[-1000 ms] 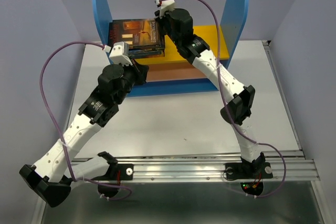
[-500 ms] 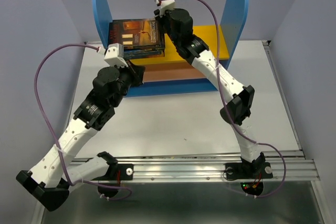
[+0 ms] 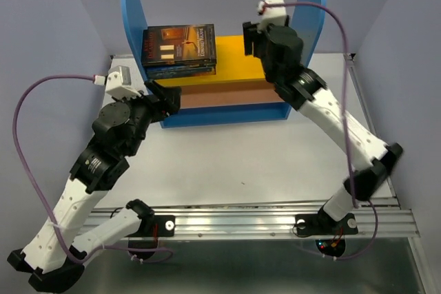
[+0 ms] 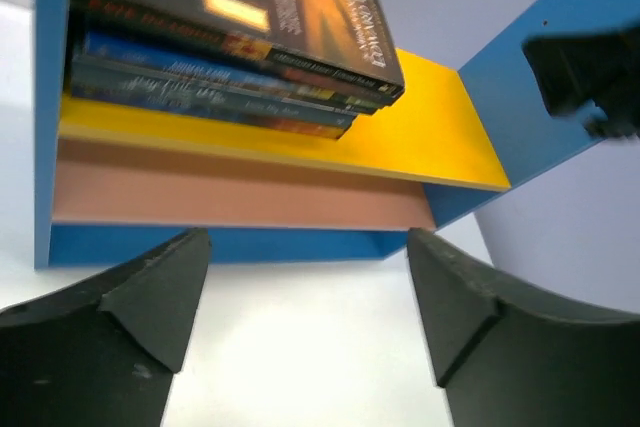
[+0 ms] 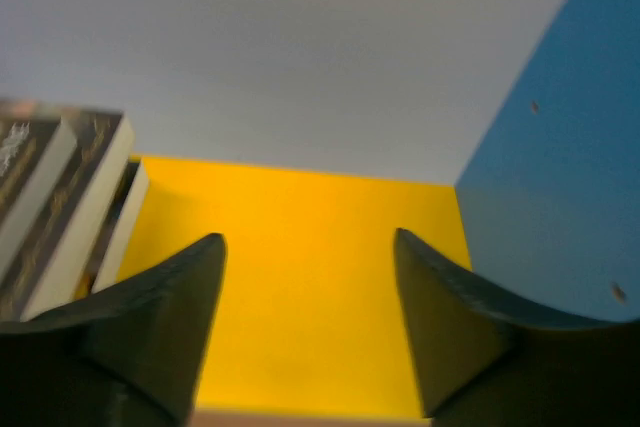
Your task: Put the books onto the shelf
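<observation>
This was a robotics lab test cell: a bare white tabletop (image 3: 241, 156) stood boxed in by plain pale walls (image 3: 41, 25) behind and to either side of the shelf (image 3: 234, 60). In front of the shelf, an aluminium rail (image 3: 234, 224) held the bolted bases of two black-and-white robot arms (image 3: 103, 163). Loose purple cables (image 3: 69, 78) looped off them.

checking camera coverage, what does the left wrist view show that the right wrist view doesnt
Only the left wrist: more of the shelf, namely its brown middle board, blue base and left side panel, plus the white table and the books' printed spines. Only the right wrist: the books' pale page edges. Both: the books stacked flat at the left end of the yellow top board, and the right side panel.
</observation>
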